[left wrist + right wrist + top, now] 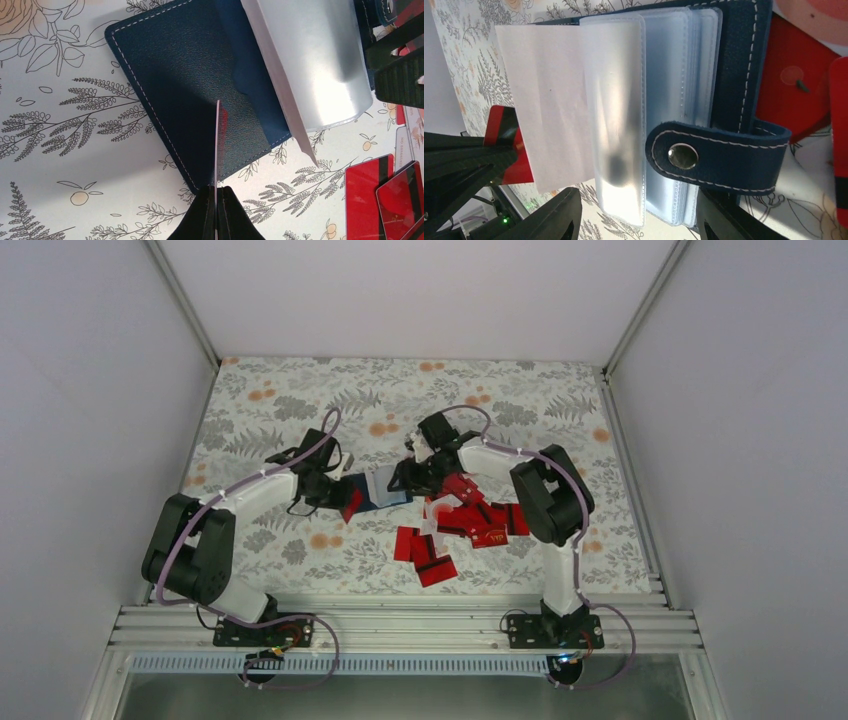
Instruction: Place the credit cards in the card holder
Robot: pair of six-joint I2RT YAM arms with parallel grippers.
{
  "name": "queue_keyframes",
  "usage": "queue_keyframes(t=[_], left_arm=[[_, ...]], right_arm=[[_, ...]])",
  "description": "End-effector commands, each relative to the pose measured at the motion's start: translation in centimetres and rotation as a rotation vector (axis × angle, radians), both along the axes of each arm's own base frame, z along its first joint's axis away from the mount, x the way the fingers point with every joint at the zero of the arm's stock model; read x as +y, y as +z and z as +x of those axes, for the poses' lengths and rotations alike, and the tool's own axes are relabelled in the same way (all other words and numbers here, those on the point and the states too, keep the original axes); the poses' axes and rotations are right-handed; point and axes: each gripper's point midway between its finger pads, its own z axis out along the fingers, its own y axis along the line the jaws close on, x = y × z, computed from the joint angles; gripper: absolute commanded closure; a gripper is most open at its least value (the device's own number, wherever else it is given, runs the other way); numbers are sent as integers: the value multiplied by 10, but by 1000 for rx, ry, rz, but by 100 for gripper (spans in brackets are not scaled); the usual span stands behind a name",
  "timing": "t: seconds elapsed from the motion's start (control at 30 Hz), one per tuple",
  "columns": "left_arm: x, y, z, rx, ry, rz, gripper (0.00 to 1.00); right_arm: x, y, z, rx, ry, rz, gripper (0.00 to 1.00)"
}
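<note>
The card holder (385,488) lies open mid-table: navy cover (180,75), clear sleeves (320,55), and a snap strap (724,155). A white insert (544,110) sticks out of the front sleeve (619,100). My left gripper (217,189) is shut on a red credit card (218,145), seen edge-on over the cover's near edge. It shows red in the top view (352,506) and the right wrist view (506,145). My right gripper (639,222) is open, its jaws straddling the sleeve stack. It shows in the top view (408,478) at the holder's right end.
Several loose red cards (460,525) lie in a heap right of and in front of the holder, some with dark stripes, also in the left wrist view (370,200) and right wrist view (794,85). The floral cloth (300,400) covers the table; metal rails frame it.
</note>
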Motion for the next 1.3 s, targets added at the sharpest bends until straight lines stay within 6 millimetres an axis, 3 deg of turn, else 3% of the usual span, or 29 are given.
queue_keyframes(t=[0.0,0.37,0.7,0.93,1.27], left_arm=[[2,-9,-5,25,2,5,98],[0,-11,-5,29,-11,-1,98],[-2,-11,-4,30,-19,-5,98],[-3,-11,-3,30,-21,-9,98],[-6,-10,-2,29,-29,-23,98]], right_arm=[[2,30,-4,-65,35,4,41],[14,38,-10,-68,65,54,40],[20,13,-5,-27,74,40,40],[25,8,-3,-17,87,51,40],[47,35,-5,-23,152,208,39]])
